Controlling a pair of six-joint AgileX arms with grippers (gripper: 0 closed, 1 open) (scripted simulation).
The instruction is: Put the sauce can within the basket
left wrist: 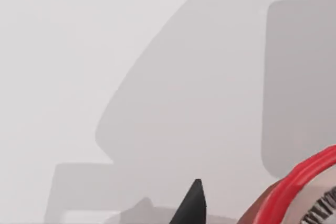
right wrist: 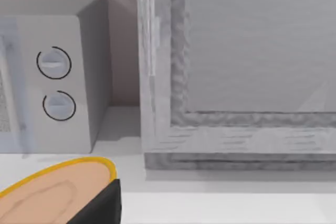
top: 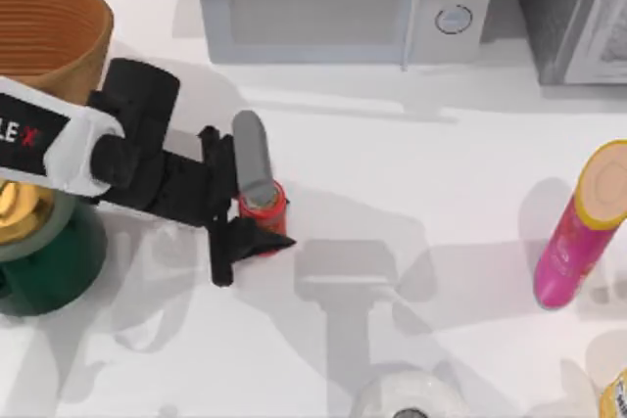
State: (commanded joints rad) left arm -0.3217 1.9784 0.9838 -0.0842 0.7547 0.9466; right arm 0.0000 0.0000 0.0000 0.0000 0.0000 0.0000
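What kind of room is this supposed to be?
Probably a simulated kitchen counter: a microwave stands at the back of the white table, with a green pot, a wicker basket and a small sauce can nearby.

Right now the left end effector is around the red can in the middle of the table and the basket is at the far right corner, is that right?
Not quite. The top view shows the basket at the far left corner, not the right. The rest holds: the left end effector is around the red can near the middle of the table.
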